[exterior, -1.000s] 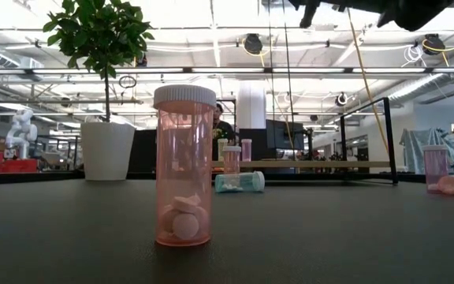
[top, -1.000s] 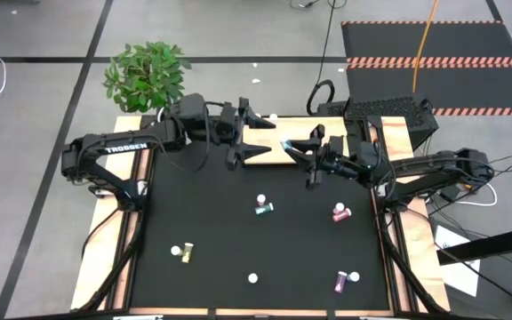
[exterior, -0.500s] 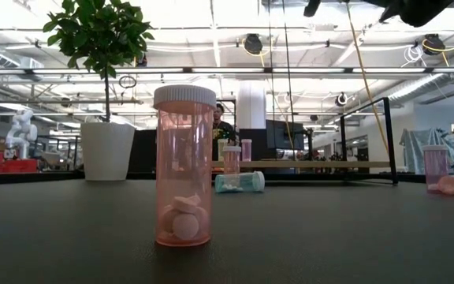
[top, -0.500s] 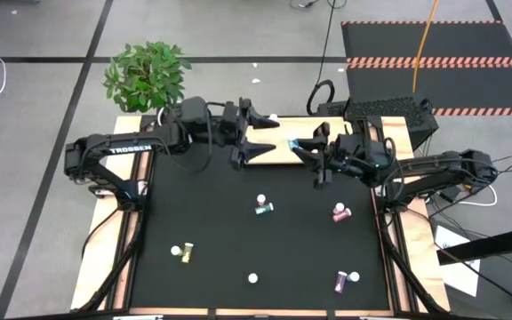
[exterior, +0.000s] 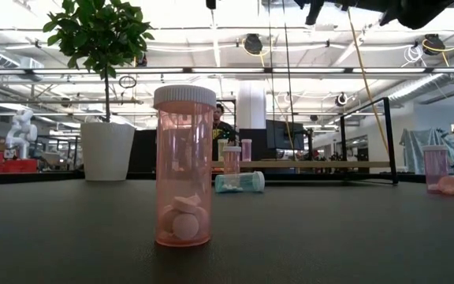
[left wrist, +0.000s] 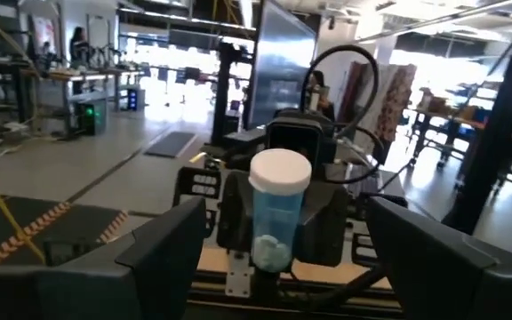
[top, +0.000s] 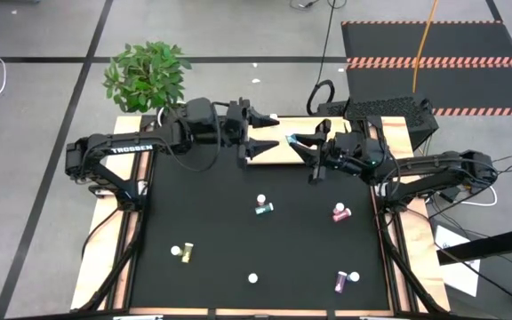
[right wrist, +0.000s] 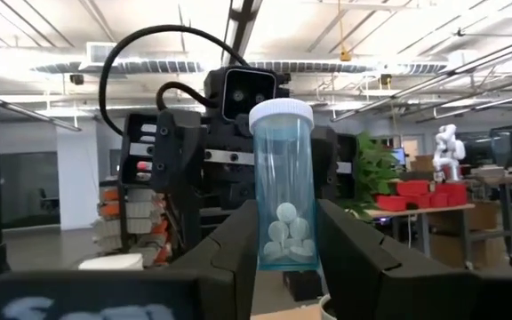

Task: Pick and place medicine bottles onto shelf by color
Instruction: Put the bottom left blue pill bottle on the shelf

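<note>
My right gripper (top: 299,142) is shut on a teal-blue medicine bottle (right wrist: 283,191) with a white cap, above the light-wood shelf (top: 272,153) at the table's far edge. My left gripper (top: 262,133) is open and empty. It faces the right gripper from the left, close to the bottle (left wrist: 278,213), with its fingers apart on either side. On the black mat a teal bottle (top: 263,207) lies on its side. A magenta one (top: 340,212), a yellow-green one (top: 183,252), another magenta one (top: 345,282) and a pink one (exterior: 184,166) standing upright are also there. My right gripper pinches the teal bottle's lower body (right wrist: 283,249) between its two fingers (right wrist: 238,253). The cap end sticks out past the fingertips. The fingers come roughly level from the table's right side. The bottle is lifted clear above the shelf.
A potted plant (top: 147,76) in a white pot (exterior: 106,150) stands at the far left corner. Wooden table borders run along both sides of the black mat (top: 220,222). A dark box (top: 389,111) sits behind the right arm.
My right gripper has moved a little toward the far edge and away from my left gripper, carrying the teal bottle over the shelf. My left gripper has moved slightly toward the right, closer to the bottle, and stays open.
</note>
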Available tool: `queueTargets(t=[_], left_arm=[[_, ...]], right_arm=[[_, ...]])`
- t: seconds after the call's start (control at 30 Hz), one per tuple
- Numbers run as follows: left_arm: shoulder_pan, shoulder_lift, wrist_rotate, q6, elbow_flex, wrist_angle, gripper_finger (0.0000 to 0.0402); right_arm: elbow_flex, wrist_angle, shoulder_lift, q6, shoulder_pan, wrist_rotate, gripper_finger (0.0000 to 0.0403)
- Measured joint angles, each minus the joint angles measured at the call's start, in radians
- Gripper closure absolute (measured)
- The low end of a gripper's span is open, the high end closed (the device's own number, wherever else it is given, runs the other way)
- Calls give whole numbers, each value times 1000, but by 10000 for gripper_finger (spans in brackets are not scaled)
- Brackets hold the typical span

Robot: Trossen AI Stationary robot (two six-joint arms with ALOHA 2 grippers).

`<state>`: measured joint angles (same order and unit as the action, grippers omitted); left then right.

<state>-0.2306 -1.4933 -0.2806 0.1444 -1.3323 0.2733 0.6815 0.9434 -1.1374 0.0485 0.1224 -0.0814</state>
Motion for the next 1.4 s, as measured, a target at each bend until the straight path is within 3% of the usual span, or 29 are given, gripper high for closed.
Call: queueTargets(t=[0.63,1.27,1.4], left_arm=[[4,0,110,13,0,97,92],[21,-106,102,23,0,196,92],[19,-106,99,23,0,195,108]], right_arm=[[0,2,0,17,55,6,305],[-1,-66,0,-38,55,8,305],[-1,-66,0,-35,55,8,305]])
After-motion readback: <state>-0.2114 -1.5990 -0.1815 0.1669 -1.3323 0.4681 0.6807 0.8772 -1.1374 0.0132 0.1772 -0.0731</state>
